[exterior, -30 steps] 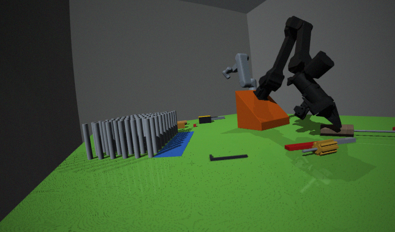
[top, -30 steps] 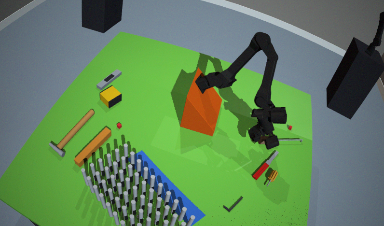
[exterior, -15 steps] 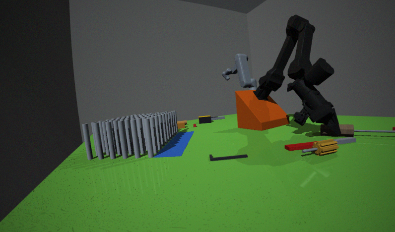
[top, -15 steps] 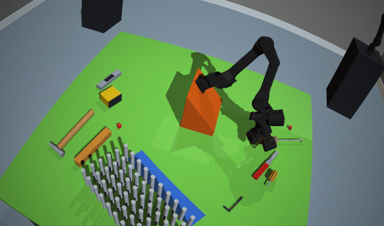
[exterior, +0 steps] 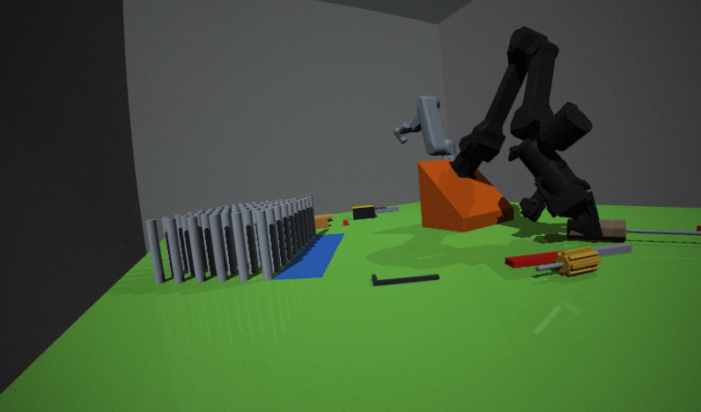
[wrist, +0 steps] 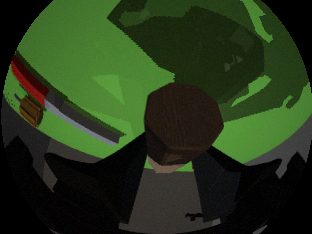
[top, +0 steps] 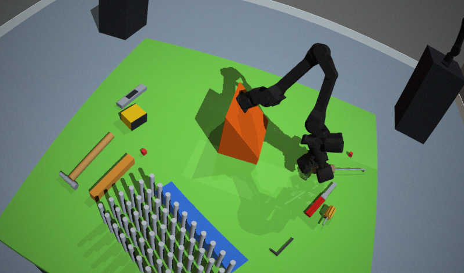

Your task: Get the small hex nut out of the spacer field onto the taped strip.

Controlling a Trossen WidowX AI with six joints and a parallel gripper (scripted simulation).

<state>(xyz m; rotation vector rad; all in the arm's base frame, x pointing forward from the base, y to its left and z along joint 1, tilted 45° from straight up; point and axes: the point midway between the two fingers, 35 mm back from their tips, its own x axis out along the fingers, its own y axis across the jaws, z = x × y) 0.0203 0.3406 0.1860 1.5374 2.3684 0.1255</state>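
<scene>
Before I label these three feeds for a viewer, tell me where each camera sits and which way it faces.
Top: high above the green mat, looking steeply down; shows the whole arm and the gripper shut on the brown-handled hook tool.
Exterior: low at the mat's edge, looking level across it at the spacers and the arm from the side.
Wrist: on the arm's hand, looking down past its dark fingers at the tool's brown handle.
Top and exterior share the orange wedge and blue strip.
</scene>
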